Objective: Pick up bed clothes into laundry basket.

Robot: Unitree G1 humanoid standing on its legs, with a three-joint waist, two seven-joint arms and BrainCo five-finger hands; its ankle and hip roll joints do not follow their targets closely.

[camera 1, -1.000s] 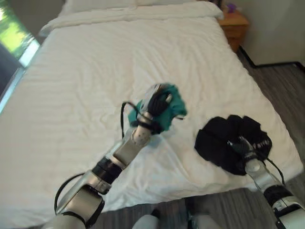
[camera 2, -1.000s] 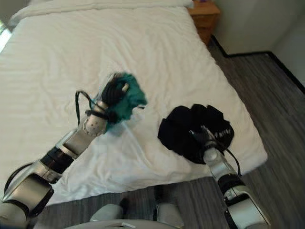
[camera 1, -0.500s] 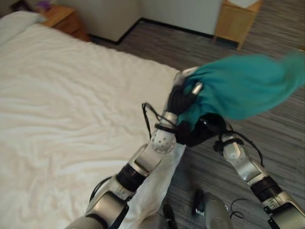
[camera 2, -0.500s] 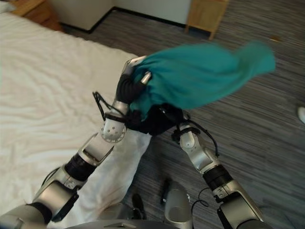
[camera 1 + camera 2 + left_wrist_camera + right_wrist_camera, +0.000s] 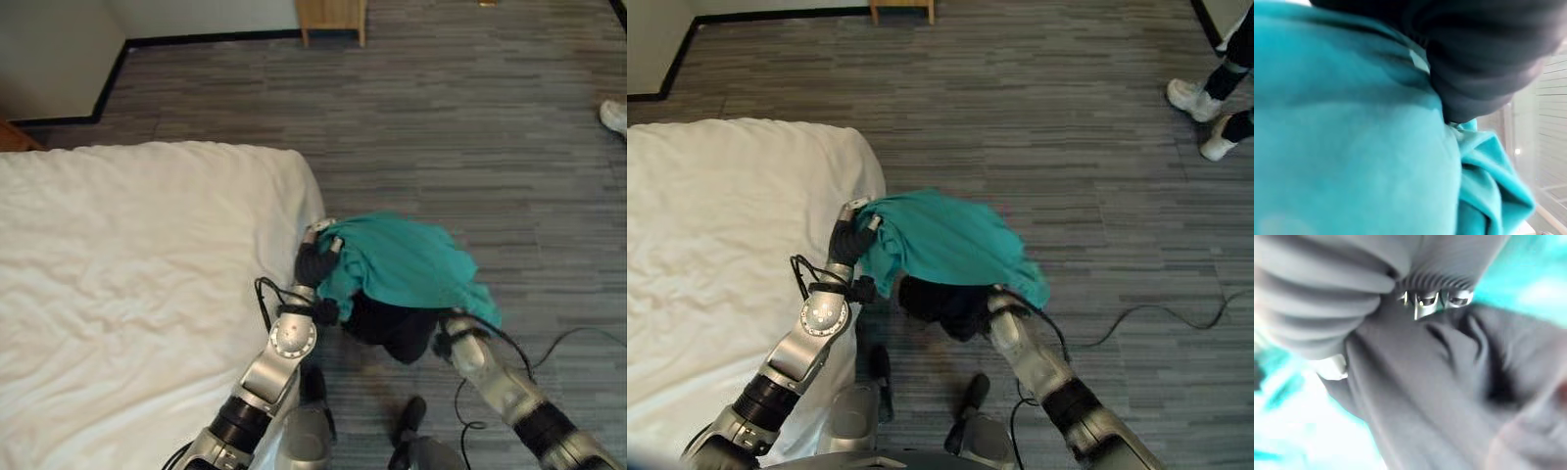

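My left hand [image 5: 315,261] is shut on a teal cloth [image 5: 407,262], held just off the bed's corner. The cloth drapes to the right, over a black garment [image 5: 390,331]. This black garment hangs above the grey floor beneath the teal one. My right hand [image 5: 1426,298] is under the teal cloth, its fingers sunk in the black garment [image 5: 1449,382] and curled on it. The left wrist view shows teal cloth [image 5: 1352,147] pressed close against the hand's dark cover.
The white bed [image 5: 118,284] takes the left side, its corner by my left arm. Grey striped carpet [image 5: 1068,117] lies to the right. A person's white shoes [image 5: 1193,97] stand at the far right. A wooden piece of furniture [image 5: 331,12] stands by the far wall.
The camera has swung further right, off the bed. The teal cloth, flung out wide before, has dropped and now drapes over the black garment; my left hand sits lower beside the bed corner.
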